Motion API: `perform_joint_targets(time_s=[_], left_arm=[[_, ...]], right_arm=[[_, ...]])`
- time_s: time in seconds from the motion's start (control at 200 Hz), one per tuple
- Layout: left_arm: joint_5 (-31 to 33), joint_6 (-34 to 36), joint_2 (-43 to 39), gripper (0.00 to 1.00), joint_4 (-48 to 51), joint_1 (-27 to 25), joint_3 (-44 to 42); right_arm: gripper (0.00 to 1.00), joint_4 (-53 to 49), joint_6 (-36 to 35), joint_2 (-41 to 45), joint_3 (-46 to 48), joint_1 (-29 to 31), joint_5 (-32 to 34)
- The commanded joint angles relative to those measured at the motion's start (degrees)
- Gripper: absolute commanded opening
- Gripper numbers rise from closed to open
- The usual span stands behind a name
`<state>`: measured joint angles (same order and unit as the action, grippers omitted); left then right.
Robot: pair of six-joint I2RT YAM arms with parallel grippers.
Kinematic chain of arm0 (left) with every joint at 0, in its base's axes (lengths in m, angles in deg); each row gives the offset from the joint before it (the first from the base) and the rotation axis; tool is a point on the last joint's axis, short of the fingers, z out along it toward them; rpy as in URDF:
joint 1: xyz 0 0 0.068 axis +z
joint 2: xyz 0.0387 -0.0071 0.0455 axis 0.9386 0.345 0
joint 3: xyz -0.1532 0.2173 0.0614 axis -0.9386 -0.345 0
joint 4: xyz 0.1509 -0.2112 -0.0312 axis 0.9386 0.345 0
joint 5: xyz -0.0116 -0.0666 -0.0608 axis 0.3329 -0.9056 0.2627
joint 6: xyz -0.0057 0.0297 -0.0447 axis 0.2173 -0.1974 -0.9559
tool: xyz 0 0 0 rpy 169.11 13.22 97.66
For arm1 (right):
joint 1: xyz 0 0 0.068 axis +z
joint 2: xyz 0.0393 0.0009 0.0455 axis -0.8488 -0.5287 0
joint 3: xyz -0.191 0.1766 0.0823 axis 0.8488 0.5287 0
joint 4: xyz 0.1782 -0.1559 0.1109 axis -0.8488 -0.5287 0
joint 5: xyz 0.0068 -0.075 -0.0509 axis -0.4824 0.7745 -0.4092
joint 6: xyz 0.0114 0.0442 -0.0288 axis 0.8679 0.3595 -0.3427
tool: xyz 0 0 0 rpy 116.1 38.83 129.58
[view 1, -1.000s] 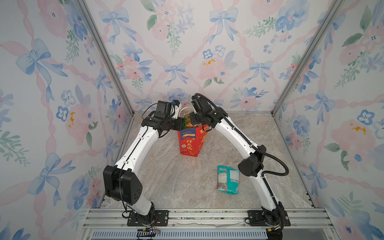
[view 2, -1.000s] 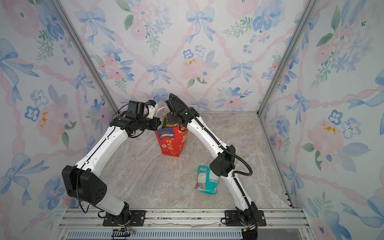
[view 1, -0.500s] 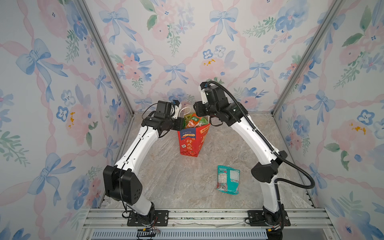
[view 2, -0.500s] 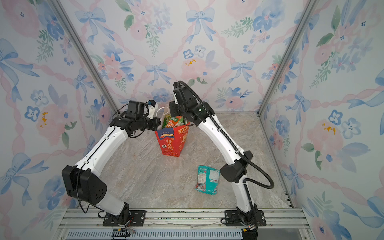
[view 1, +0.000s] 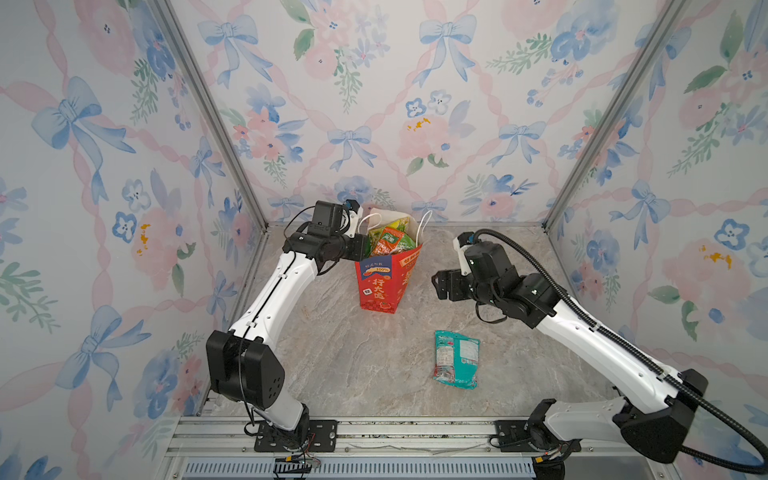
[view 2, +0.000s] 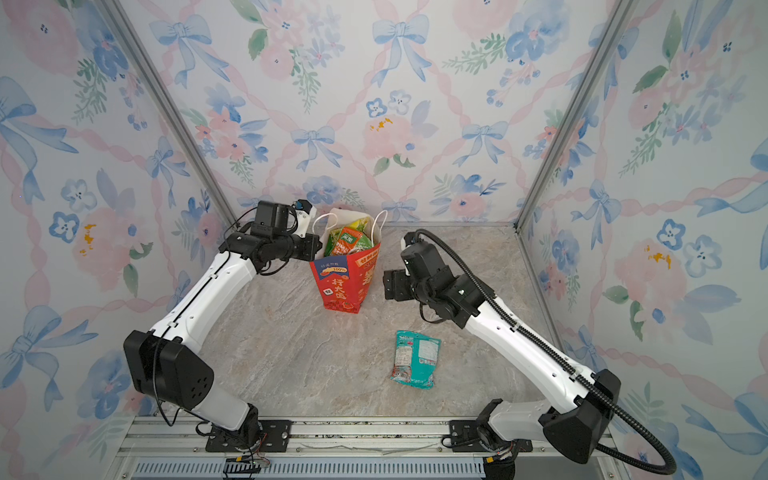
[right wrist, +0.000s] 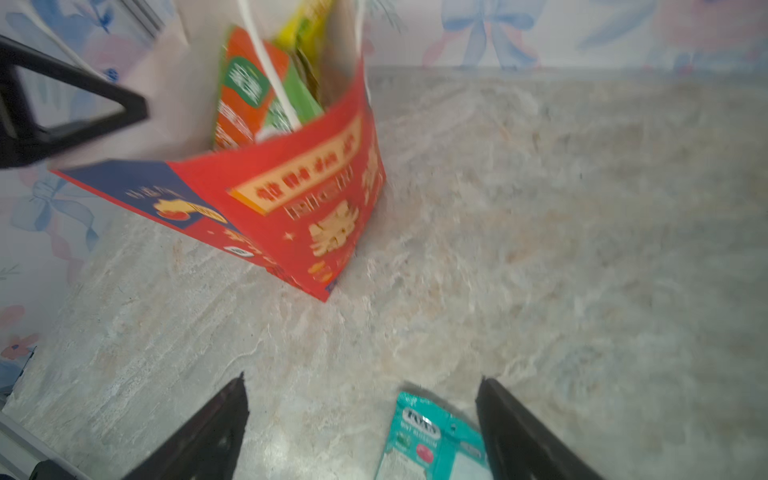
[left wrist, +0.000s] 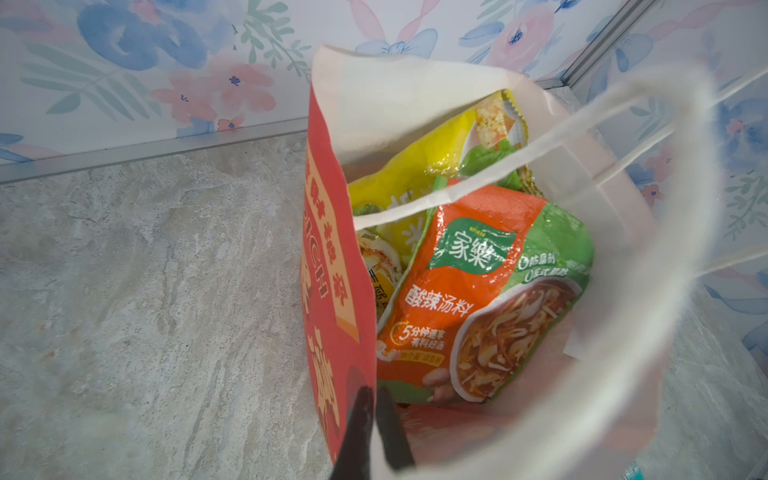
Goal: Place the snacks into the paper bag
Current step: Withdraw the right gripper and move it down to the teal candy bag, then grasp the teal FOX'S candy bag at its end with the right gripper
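Left tool pinches the paper bag rim, right tool spread empty beside the bag; last teal packet lies on the surface near the bag, needs picking next.

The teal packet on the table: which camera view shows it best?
A top view shows the teal packet best: it is whole, sharp, lying flat on the table, apart from the paper bag. The right wrist view shows it blurred and cut by the picture edge. The left wrist view shows at most a sliver at its edge.
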<state>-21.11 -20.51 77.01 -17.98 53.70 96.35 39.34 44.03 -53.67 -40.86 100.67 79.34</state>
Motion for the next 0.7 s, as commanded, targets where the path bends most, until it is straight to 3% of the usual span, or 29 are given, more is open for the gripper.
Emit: perform_joint_targets(time_s=[0.0, 0.14, 0.305, 0.5, 0.695], left_arm=[[-0.15, 0.30, -1.51, 0.00, 1.17, -0.04, -0.60], [-0.39, 0.29, -2.00, 0.00, 1.16, -0.02, -0.71], [-0.06, 0.29, -2.36, 0.00, 1.17, 0.03, -0.68], [0.17, 0.23, -2.16, 0.00, 1.17, -0.01, -0.68], [-0.06, 0.21, -1.83, 0.00, 1.21, 0.02, -0.59]], right_arm=[[0.91, -0.87, 11.34, 7.52, 10.86, -0.49, 0.92], [0.90, -0.46, 21.33, 14.74, 23.96, -0.36, -0.96], [0.82, 3.91, 31.14, 21.10, 37.66, -0.23, -3.73], [0.78, 7.49, 35.70, 24.09, 45.20, -0.22, -4.99], [0.75, 14.61, 37.95, 20.97, 48.49, 0.26, -7.74]])
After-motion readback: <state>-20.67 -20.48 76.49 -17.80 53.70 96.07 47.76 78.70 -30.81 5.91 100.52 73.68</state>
